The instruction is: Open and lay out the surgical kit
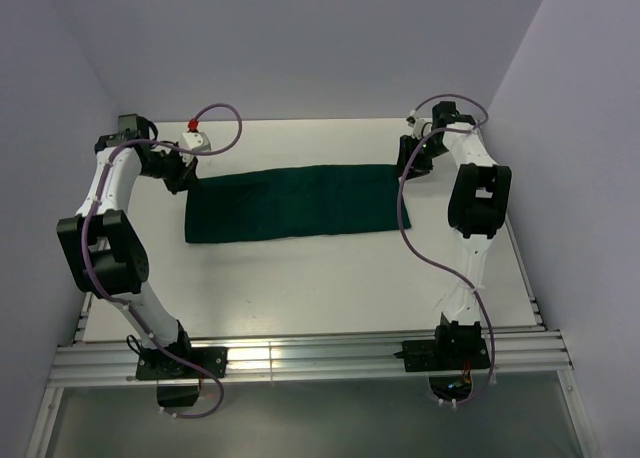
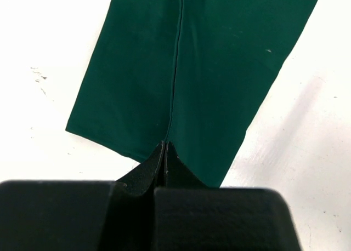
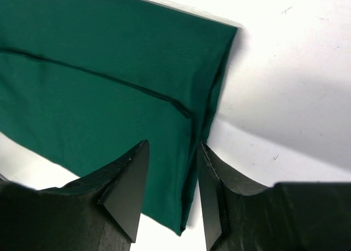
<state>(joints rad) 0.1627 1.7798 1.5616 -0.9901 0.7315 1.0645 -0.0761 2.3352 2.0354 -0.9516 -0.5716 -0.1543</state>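
Left arm (image 1: 108, 193) bent over cloth wrap (image 1: 290, 204) left end, jaws closed; right arm (image 1: 478, 193) opposite, jaws parted astride edge.

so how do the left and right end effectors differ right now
The black left end effector has its jaws pressed shut; the black right end effector has its jaws apart. The left's tips meet at the fold line on one short end of the dark green cloth wrap; the right straddles the opposite end near a corner, cloth between its fingers. Both sit low at the wrap's ends.
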